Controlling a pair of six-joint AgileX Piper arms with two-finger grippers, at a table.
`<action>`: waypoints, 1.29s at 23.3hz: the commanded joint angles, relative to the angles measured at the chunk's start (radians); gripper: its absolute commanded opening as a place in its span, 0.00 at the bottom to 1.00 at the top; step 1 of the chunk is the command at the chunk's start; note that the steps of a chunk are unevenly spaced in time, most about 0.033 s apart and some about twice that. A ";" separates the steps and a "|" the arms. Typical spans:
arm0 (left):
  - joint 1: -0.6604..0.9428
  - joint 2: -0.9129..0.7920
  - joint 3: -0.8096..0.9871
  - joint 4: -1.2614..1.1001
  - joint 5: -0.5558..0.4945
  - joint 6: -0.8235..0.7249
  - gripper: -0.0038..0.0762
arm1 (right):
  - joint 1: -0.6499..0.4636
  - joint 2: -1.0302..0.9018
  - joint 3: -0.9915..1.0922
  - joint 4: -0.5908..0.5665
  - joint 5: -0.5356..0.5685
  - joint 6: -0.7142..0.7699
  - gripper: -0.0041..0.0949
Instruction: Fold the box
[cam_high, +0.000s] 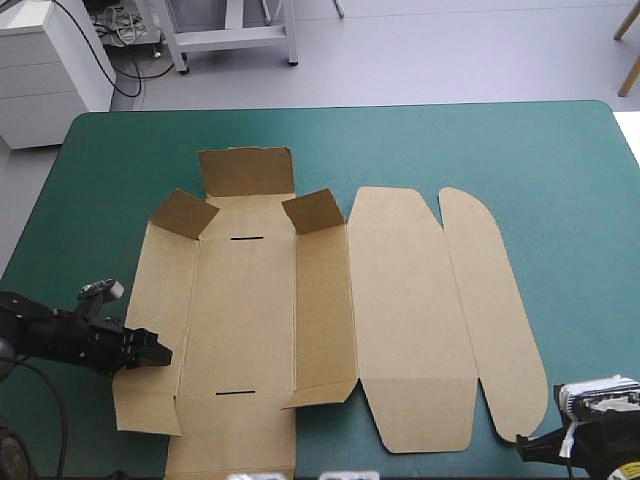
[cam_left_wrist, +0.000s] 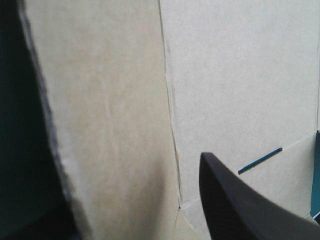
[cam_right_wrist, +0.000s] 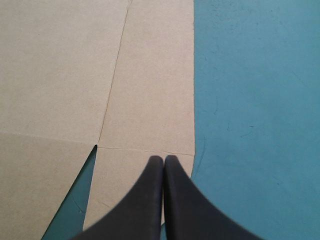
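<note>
Brown box (cam_high: 250, 320) lies flat mid-worktop (cam_high: 560, 160), left tool (cam_high: 158, 353) at its left wall. Left wrist: tool spread apart, one finger (cam_left_wrist: 240, 200) over the board (the other hidden). Right wrist: right tool (cam_right_wrist: 163, 161) pressed together, empty, over the lid's near corner. A shallow left bite could let the wall slip.

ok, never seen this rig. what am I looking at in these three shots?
A two-armed robot at a table with a teal-green cover. The wide shot looks down from above and behind it; the other two come from cameras on each wrist, looking along that arm's hand. On the cover lies the box, a cut sheet of brown board, mostly flat, three far flaps tipped up. The left hand is open at its left side panel. The right hand is shut, over the near end of the rightmost flap. Nothing looks held.
</note>
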 joint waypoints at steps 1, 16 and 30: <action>-0.007 -0.020 -0.021 -0.046 0.055 -0.007 0.37 | 0.001 0.015 -0.025 0.000 -0.063 -0.002 0.02; -0.007 -0.020 -0.047 0.003 0.048 -0.046 0.04 | 0.001 0.015 -0.025 0.000 -0.063 -0.002 0.02; -0.428 -0.020 -0.344 0.348 -0.168 -0.222 0.04 | 0.001 0.015 -0.025 0.000 -0.063 -0.002 0.02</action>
